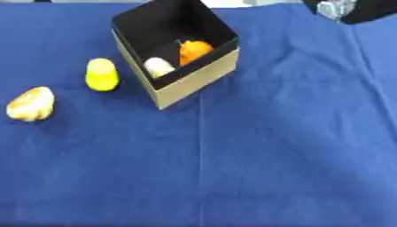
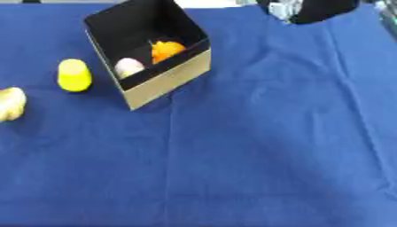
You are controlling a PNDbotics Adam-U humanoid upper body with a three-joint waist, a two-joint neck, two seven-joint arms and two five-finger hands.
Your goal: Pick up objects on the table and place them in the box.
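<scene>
Blue cloth [image 1: 256, 168] covers the whole work surface; its near half carries no objects, only a straight fold line running toward the camera and some soft creases on the right.

Far left, near the edge of the view, a pale yellow-and-white lumpy object [image 1: 31, 104] lies on the cloth; its kind cannot be determined. Beyond it and to its right stands a bright yellow rounded object [image 1: 102, 74], upright, with a lighter top. The two are apart from each other. The yellow one is just beside the left wall of the box, not touching it as far as can be seen.

Cardboard box [image 1: 194, 82]: open top, black interior, tan outer wall, set cornerwise to the camera in the far centre-left of the table. Two items rest inside it, against the near wall: an orange object [image 1: 194, 50] and, to its left, a whitish rounded object [image 1: 159, 67]. They sit next to each other; contact between them cannot be confirmed.

Right hand [image 1: 335, 9]: only a silver-and-black part shows at the top right corner, above the far edge of the cloth, well apart from the box. Whether it is released or clenched cannot be told. It is not seen holding anything.

Left hand: appears in neither view.
</scene>
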